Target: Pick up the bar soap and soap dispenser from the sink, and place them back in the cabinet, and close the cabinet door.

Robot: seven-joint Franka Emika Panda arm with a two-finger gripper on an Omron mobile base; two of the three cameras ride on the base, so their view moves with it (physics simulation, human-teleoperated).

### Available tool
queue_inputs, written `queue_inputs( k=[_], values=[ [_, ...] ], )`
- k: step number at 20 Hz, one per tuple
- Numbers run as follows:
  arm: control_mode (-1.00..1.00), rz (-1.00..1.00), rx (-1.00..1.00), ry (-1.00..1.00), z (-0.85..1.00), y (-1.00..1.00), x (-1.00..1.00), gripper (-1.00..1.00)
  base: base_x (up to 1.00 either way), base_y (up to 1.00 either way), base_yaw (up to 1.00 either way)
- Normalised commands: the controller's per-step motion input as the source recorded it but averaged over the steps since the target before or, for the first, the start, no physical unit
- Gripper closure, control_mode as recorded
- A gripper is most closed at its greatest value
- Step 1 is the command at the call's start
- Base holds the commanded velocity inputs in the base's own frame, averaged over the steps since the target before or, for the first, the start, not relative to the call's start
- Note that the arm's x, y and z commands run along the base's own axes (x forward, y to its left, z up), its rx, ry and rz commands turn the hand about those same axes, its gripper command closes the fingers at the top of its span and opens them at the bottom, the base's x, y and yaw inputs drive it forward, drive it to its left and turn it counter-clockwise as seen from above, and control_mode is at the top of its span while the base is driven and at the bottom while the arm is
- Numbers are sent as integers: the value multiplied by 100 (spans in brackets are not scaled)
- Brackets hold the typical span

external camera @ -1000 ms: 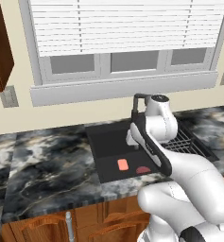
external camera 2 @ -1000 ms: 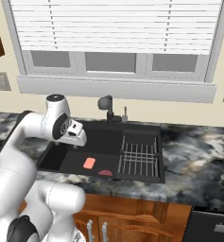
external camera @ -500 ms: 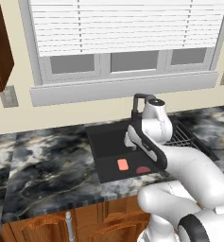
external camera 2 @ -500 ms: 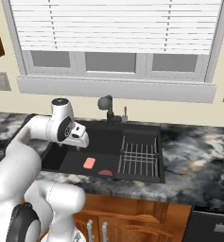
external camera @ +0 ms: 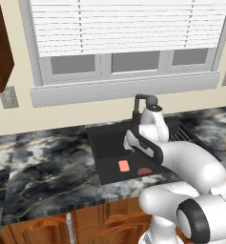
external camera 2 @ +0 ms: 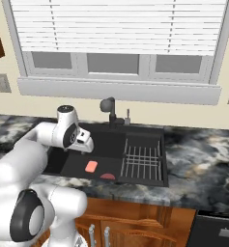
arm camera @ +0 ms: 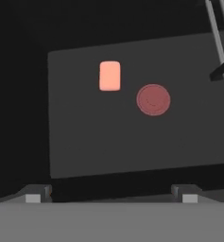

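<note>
Hand view looked straight down into the black sink (arm camera: pixel 85 142). The bar soap (arm camera: pixel 109 75) lay flat on the basin floor at about 12 o'clock from the middle of the picture, and a darker red round piece (arm camera: pixel 153 99) sat just beside it toward 4 o'clock, the two apart. The gripper (arm camera: pixel 111 193) hung above the basin with its jaws spread wide and nothing between them; the fingertips (arm camera: pixel 34 194) showed near the bottom corners.

From the left base view, the bar soap (external camera: pixel 124 166) rested in the sink (external camera: pixel 107 143), with the red piece (external camera: pixel 144 171) at its 4 o'clock. The marbled worktop (external camera: pixel 47 167) surrounded the basin, and the faucet (external camera: pixel 142 102) stood at the back rim. From the right base view, a wire rack (external camera 2: pixel 142 161) lay at 3 o'clock of the soap (external camera 2: pixel 91 167).
</note>
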Motion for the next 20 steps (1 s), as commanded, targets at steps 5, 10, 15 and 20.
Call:
queue_inputs(
  k=[5,10,15,20],
  values=[
    [-100,0,0,0,-24,0,31,-100,0,0,0],
    [-100,0,0,0,-25,0,26,-100,0,0,0],
    [-100,0,0,0,-28,0,27,-100,0,0,0],
    [-100,0,0,0,-24,0,28,-100,0,0,0]
  ],
)
